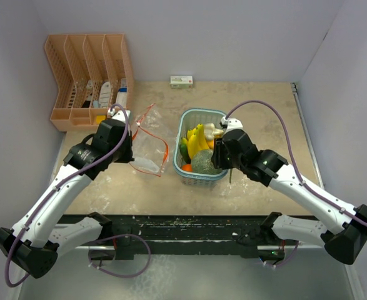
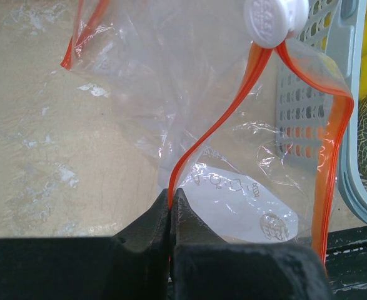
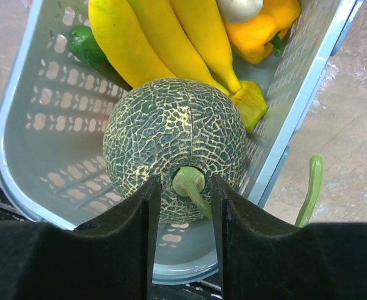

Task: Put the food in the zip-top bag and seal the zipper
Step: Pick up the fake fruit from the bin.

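The light blue mesh basket (image 3: pixel 33 125) stood near the middle of the surface, a little toward the right edge, and it held most of the food we could see. A round green netted melon (image 3: pixel 174 144) lay at its near end. Behind it were a bunch of yellow bananas (image 3: pixel 158 37), a dark green long vegetable (image 3: pixel 88 49) against the left wall, a yellow pepper (image 3: pixel 264 28) and a white bulb (image 3: pixel 239 7) at the far end. From above we also made out a small orange fruit (image 1: pixel 187 167) in the near left corner of the basket.

The right pincer (image 3: pixel 184 185) hung over the melon with its fingers apart, one on each side of the stem (image 3: pixel 189 181).

The clear zip-top bag (image 2: pixel 233 212) lay just left of the basket, its mouth open and its orange zipper strip (image 2: pixel 227 119) curving up to a white slider (image 2: pixel 276 19). The left pincer (image 2: pixel 172 199) was clamped together on that strip.

An orange rack (image 1: pixel 89 69) stood at the far left corner, and a small box (image 1: pixel 182 81) sat at the far edge.
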